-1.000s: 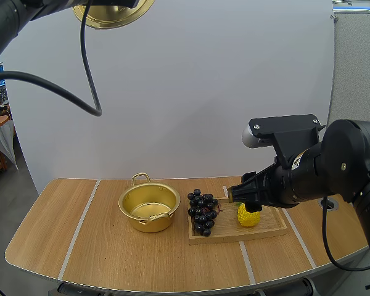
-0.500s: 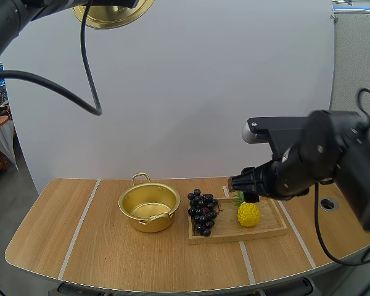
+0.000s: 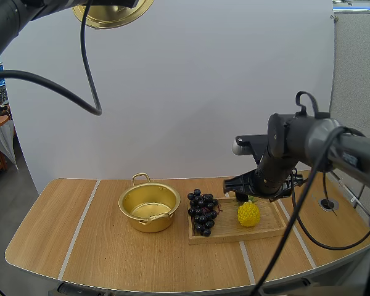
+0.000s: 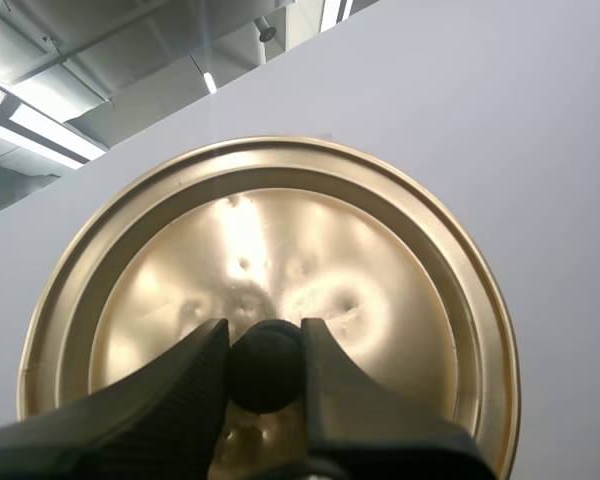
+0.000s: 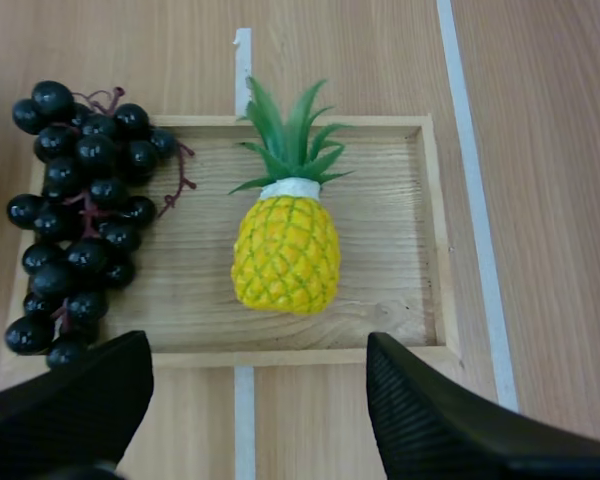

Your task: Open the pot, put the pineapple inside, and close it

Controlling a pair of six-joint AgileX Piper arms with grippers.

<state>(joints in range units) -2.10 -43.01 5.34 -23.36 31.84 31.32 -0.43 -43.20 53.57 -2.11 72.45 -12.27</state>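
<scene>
Over on the right, the arm has swung round and the right gripper point(image 3: 239, 187) is poised above the pineapple point(image 3: 248, 214), which it half hid a second ago. The fruit's green crown now shows just below the black fingers. From that wrist, the two fingers stand wide apart with nothing between them. They hover over the tray point(image 5: 380, 200) edge at the pineapple's base end, not touching the fruit.

The pineapple lies in the tray with its crown pointing away from the fingers. The grapes point(image 5: 75, 200) lie beside it, close but apart, and part of the bunch spills over the tray's edge on the pot side. The pot point(image 3: 132, 217) sits open on the table point(image 3: 80, 246), just beside the tray and next to the grapes.

High above the table's left side, the left gripper point(image 4: 265, 330) hasn't budged. Its fingers are closed tight on the black knob point(image 4: 265, 368) of the lid point(image 4: 280, 250), holding the gold disc up in the air, well away from the pot.
</scene>
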